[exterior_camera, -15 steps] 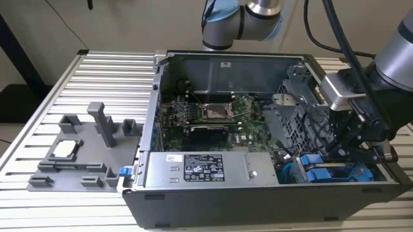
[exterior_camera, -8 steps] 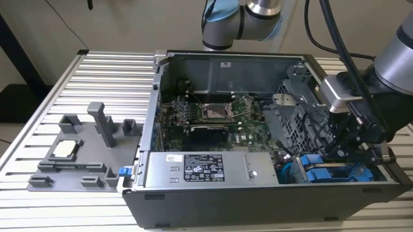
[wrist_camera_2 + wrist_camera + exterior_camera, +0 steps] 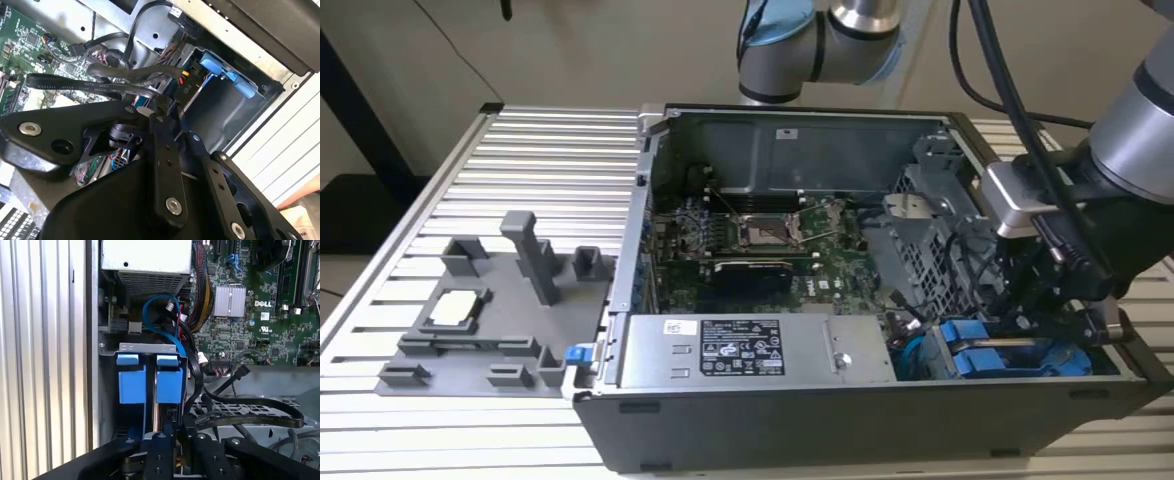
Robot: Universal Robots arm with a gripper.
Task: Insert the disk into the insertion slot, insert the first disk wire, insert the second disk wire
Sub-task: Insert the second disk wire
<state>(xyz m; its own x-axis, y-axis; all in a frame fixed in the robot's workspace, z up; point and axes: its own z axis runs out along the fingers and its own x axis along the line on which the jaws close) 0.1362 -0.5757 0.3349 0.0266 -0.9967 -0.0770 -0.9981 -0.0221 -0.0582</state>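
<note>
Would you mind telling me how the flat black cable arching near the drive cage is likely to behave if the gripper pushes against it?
The flat black cable would probably flex rather than resist: it already sags in a loose arch. It looks thin and ribbon-like, so likely light, and may spring back once released. Lying among other loose wires beside the blue carriers, it could snag or drag them.

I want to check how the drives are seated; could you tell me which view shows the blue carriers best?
The first wrist view: both blue carriers sit side by side, facing the camera. The exterior view shows them partly behind the arm; the second wrist view catches one blue tab.
</note>
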